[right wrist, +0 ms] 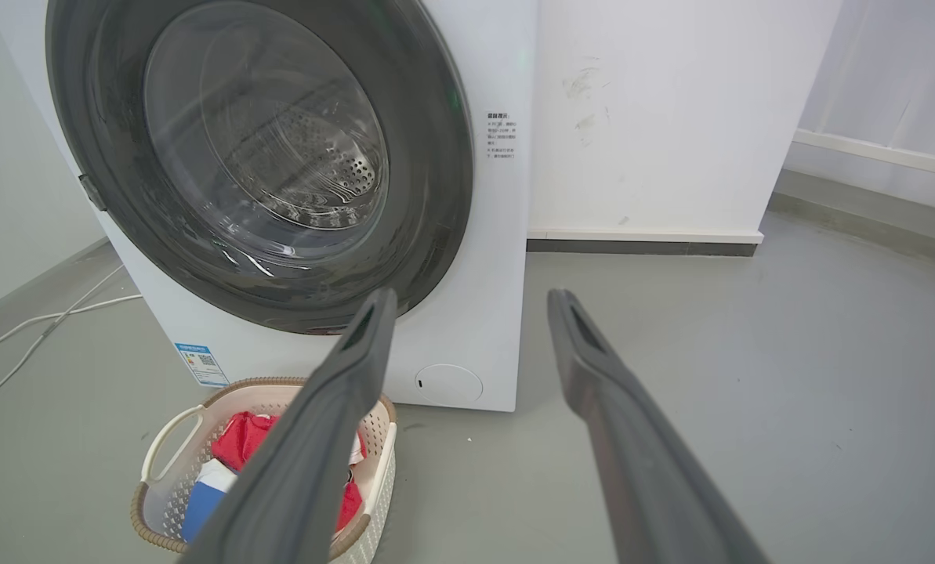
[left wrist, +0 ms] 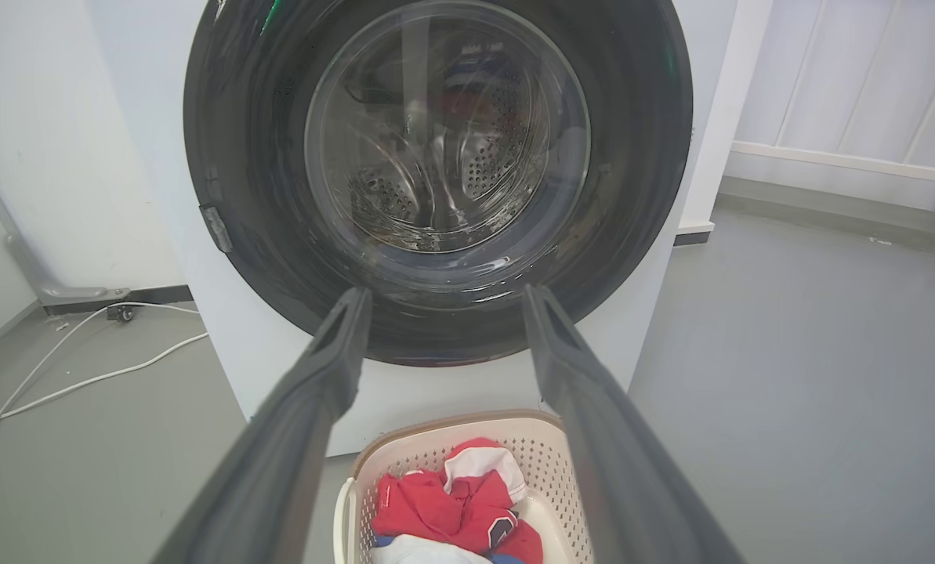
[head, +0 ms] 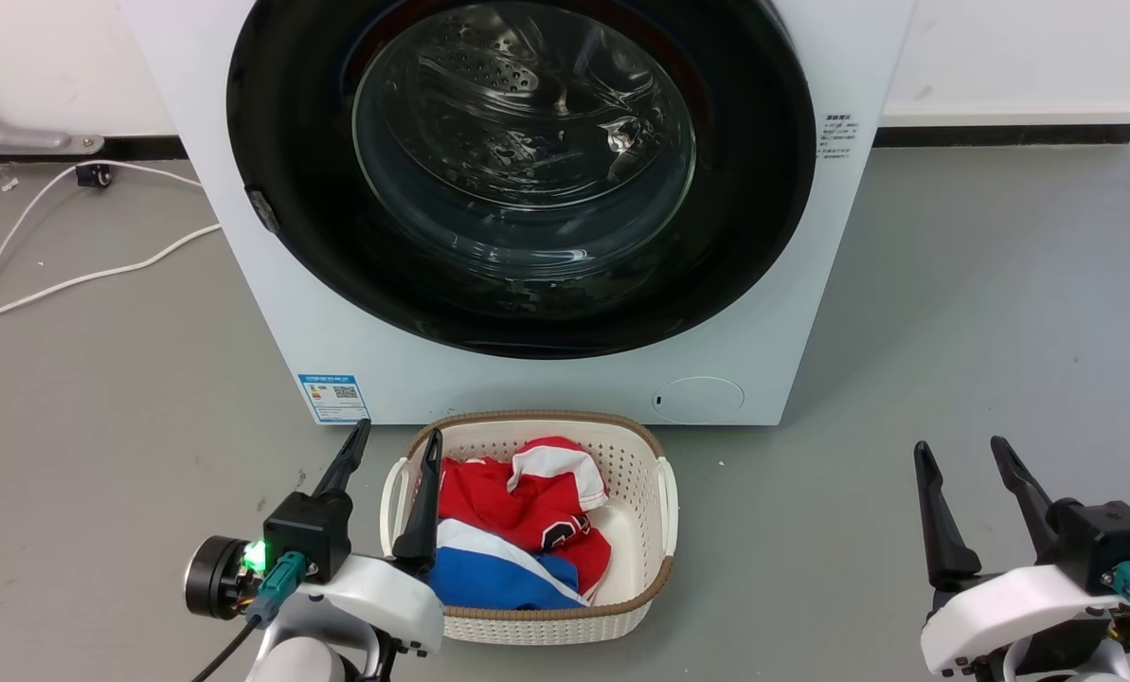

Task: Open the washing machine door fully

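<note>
The washing machine door is a big round glossy black ring with a bulging glass window, lying flat and closed against the white machine; a small grey latch tab sits on its left rim. It also faces me in the left wrist view as the door and in the right wrist view as the door. My left gripper hangs open low at the left, over the basket's left rim, well short of the door. My right gripper is open at the lower right above bare floor, holding nothing.
A cream laundry basket holding red, white and blue clothes stands on the grey floor right before the machine. White cables trail over the floor at the left. Open floor lies to the machine's right, with a wall behind.
</note>
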Controlling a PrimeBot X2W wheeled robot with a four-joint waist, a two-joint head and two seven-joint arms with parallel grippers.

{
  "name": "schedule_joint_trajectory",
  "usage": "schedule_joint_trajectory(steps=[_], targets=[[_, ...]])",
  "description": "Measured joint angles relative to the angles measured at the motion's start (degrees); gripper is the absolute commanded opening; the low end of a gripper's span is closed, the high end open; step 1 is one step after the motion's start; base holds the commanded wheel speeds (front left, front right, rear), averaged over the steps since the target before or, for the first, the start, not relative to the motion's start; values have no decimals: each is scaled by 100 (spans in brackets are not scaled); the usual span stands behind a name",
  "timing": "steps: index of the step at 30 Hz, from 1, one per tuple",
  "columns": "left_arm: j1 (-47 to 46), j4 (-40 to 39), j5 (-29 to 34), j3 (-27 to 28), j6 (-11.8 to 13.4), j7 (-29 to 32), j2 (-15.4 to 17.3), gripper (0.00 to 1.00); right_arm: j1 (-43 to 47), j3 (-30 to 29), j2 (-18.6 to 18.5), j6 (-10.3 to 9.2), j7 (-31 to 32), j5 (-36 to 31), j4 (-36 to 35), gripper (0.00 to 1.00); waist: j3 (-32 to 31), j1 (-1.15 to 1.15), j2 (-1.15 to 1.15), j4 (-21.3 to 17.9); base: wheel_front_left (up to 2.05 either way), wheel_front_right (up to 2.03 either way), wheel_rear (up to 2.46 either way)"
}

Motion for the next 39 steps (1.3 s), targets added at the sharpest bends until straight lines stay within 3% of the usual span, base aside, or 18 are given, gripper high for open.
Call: schedule_joint_trajectory(steps=[26,27,28,29,36,39], targets=[[-40,334,98,332,-299,-66,-218,100,23,-41,23,0,-96,16,104,100,-27,0,0,5,0,0,0],[-42,343,98,342,-301,-66,-222,100,23,-41,23,0,-94,15,109,91,-28,0,0,5,0,0,0],[-43,350,99,350,-311,-67,-224,100,23,-40,23,0,-89,15,115,42,-29,0,0,4,0,0,0],[-43,361,107,357,-313,-66,-226,100,23,-40,23,0,-79,14,119,0,-32,0,0,3,0,0,0],[-43,381,145,402,-324,-66,-253,100,23,-27,24,0,-19,37,121,0,-57,0,0,-1,0,0,0],[-43,383,151,430,-327,-66,-266,100,23,-83,25,0,-3,406,122,0,-64,0,0,-6,0,0,0]])
